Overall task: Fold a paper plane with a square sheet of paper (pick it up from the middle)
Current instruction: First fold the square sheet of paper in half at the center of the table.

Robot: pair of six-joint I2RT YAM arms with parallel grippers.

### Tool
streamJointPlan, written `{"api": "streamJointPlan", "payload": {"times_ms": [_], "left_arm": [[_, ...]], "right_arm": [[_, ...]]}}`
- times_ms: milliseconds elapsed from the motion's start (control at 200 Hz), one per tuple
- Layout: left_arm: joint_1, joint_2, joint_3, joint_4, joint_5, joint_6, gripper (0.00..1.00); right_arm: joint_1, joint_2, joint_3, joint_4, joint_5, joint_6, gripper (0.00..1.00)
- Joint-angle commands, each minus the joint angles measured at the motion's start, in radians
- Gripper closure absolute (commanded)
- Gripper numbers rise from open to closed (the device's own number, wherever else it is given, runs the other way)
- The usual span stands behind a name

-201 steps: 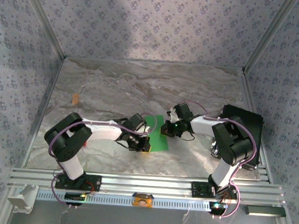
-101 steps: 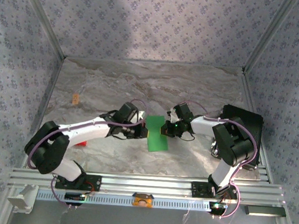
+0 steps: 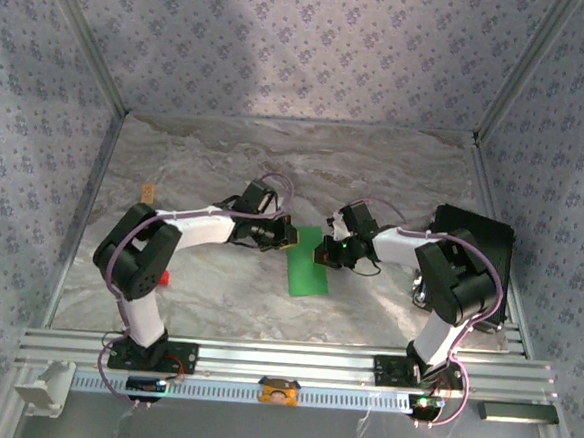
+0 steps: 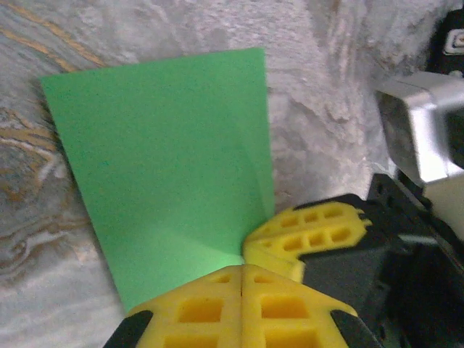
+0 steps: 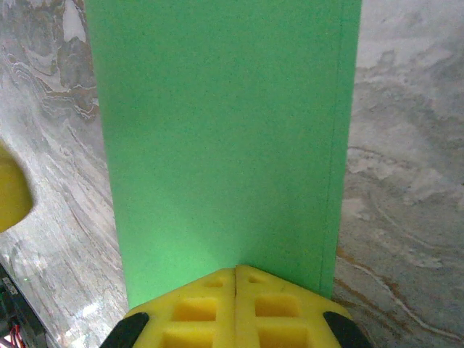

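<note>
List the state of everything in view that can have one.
square sheet of paper: folded into a narrow rectangle, lying flat on the table, not yet a plane.
left gripper: shut, tips at the paper's edge.
right gripper: shut, tips at the paper's long side; pinching or pressing, cannot tell.
red block: on the table beside the left arm, untouched.

Soft, even overhead light, with no hard glare.
In the top view a broad dim patch darkens the back wall [image 3: 249,46], the arms [image 3: 196,227] throw only faint shadows, and the pale bench [image 3: 395,176] looks slightly washed; the whole frame is soft and grainy. In the wrist views the paper [image 4: 159,159] is vivid and fairly sharp, paler near the yellow fingertips [image 4: 196,312], which blur from nearness. A yellow shape [image 5: 11,188] at the right wrist view's left edge is out of focus.
</note>
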Motion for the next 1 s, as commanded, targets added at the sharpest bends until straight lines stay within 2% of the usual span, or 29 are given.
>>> {"api": "streamJointPlan", "payload": {"times_ms": [0, 300, 485, 655, 889, 994], "left_arm": [[0.011, 0.045, 0.003, 0.027, 0.046, -0.015, 0.98], [0.032, 0.112, -0.045, 0.046, 0.027, 0.006, 0.97], [0.034, 0.034, -0.023, 0.009, 0.045, 0.006, 0.96], [-0.009, -0.054, -0.024, -0.022, 0.053, -0.033, 0.97], [-0.116, -0.1, -0.138, 0.044, 0.083, -0.114, 0.98], [-0.135, -0.111, -0.199, 0.079, 0.093, -0.131, 0.98]], "right_arm": [[0.005, 0.013, -0.035, -0.073, 0.062, 0.013, 1.0], [0.002, 0.016, -0.038, -0.072, 0.065, 0.012, 1.0], [0.004, 0.014, -0.038, -0.069, 0.065, 0.014, 1.0], [0.002, 0.013, -0.036, -0.07, 0.071, 0.018, 1.0], [0.001, 0.009, -0.039, -0.067, 0.072, 0.02, 1.0], [0.001, 0.006, -0.042, -0.065, 0.073, 0.022, 1.0]]}}
